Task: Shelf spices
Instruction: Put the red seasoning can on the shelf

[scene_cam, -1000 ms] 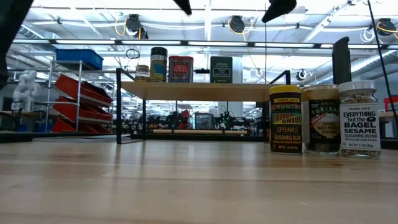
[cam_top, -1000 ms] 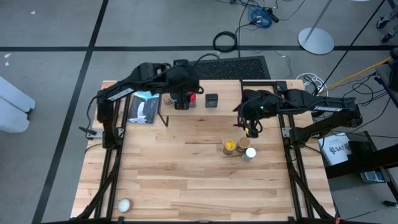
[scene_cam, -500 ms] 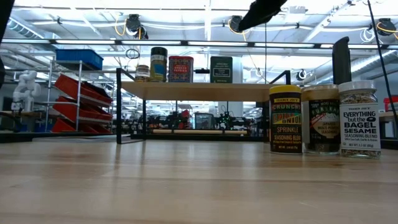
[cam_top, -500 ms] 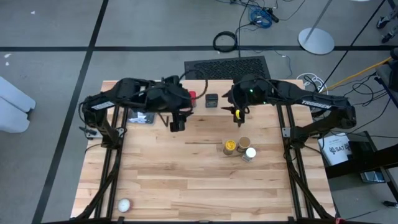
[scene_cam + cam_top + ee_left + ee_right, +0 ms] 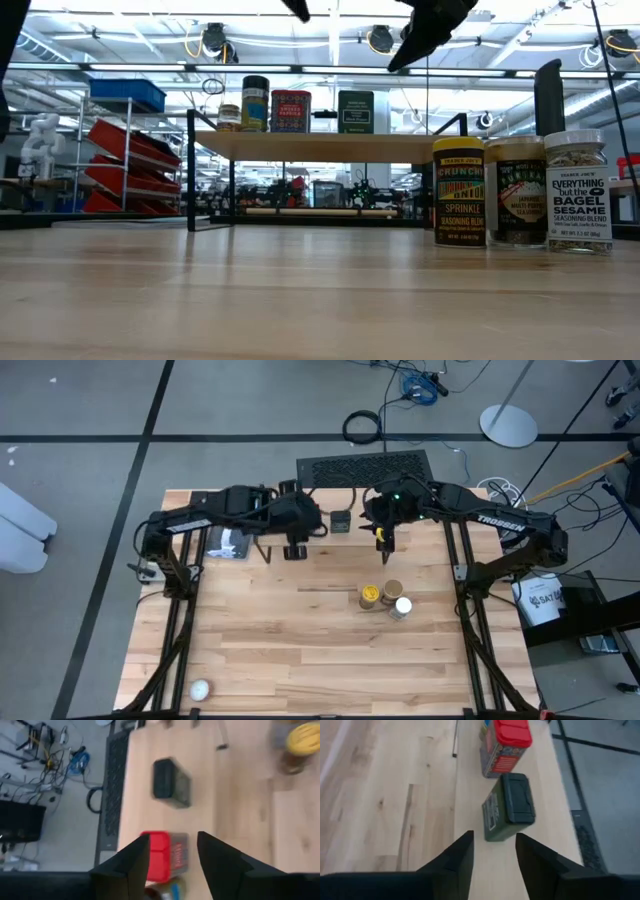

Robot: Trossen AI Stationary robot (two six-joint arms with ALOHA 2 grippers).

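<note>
The shelf (image 5: 320, 145) stands at the table's far side. On it are a small jar (image 5: 229, 117), a dark-lidded jar (image 5: 255, 103), the red tin (image 5: 165, 857) and the dark green square tin (image 5: 509, 807). The yellow-lidded jar (image 5: 369, 595), tan-lidded jar (image 5: 392, 589) and white-lidded jar (image 5: 402, 606) stand together on the table, right of the middle. My left gripper (image 5: 295, 550) hovers open above the shelf's near edge, in line with the red tin. My right gripper (image 5: 385, 545) hovers open just right of the dark green tin (image 5: 341, 521), with nothing between its fingers.
A flat blue-and-black package (image 5: 228, 540) lies at the far left under the left arm. A white ball (image 5: 199, 689) sits near the front left corner. A black mat (image 5: 362, 467) lies beyond the far edge. Bare wood (image 5: 300, 650) spreads across the near half.
My left gripper has drawn back from over the shelf toward the table's near edge, then eased a little right. My right gripper has swung from above the three jars toward the far edge and left, to the shelf beside the dark green tin. The spices have not moved.
</note>
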